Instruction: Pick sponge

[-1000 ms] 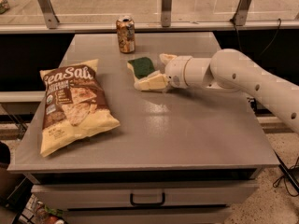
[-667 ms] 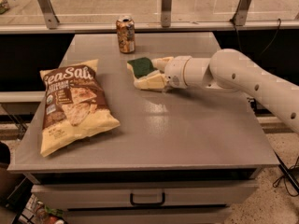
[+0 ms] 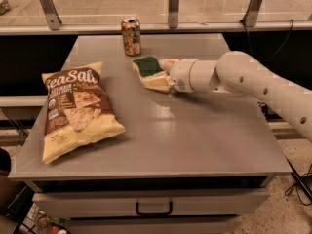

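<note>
The sponge [image 3: 147, 66], a small block with a dark green top over pale yellow foam, is at the back middle of the grey table [image 3: 195, 140]. My gripper [image 3: 157, 73] reaches in from the right on a white arm [image 3: 243, 77]. Its cream fingers [image 3: 157, 82] sit on both sides of the sponge and press against it. The sponge is tilted slightly between them, and its foam base is partly hidden by the near finger.
A soda can [image 3: 131, 35] stands upright just behind and left of the sponge. A large yellow-brown chip bag [image 3: 75, 108] lies on the table's left half. A railing with glass panels [image 3: 170, 26] runs behind the table. A drawer handle [image 3: 153, 209] shows below the front edge.
The gripper and sponge have shifted slightly left together. The can and chip bag have not moved.
</note>
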Robot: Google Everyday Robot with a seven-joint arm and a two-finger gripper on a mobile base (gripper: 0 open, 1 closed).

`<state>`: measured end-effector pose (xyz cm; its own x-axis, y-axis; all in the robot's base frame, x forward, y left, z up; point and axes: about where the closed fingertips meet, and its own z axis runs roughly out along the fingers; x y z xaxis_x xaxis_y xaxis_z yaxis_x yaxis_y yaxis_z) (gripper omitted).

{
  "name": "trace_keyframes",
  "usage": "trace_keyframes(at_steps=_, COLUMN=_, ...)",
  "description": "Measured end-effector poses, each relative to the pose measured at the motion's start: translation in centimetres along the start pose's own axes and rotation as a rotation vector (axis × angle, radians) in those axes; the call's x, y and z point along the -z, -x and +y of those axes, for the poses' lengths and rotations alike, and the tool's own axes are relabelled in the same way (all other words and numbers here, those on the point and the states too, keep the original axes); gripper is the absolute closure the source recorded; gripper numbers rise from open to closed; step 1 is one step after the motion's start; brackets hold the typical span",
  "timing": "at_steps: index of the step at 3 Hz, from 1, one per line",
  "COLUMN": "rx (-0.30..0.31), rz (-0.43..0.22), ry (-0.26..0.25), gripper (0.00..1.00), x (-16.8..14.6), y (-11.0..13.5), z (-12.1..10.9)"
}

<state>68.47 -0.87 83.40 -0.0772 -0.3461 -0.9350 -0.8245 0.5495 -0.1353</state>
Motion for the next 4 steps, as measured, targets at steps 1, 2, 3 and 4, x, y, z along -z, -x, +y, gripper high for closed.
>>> trace_keyframes(at_steps=1, rx=0.001, rz=0.000, ry=0.004, gripper=1.00, x=-0.2, y=0.1, z=0.2)
trace_keyframes(at_steps=2, rx=0.001, rz=0.000, ry=0.004, gripper=1.00, x=-0.2, y=0.1, z=0.2)
trace_keyframes(at_steps=3, rx=0.023, rz=0.015, ry=-0.001, gripper=1.00, x=0.8, y=1.7, z=0.4)
trace_keyframes(at_steps=4, rx=0.059, rz=0.030, ry=-0.031, gripper=1.00, x=2.8, y=4.4, z=0.8)
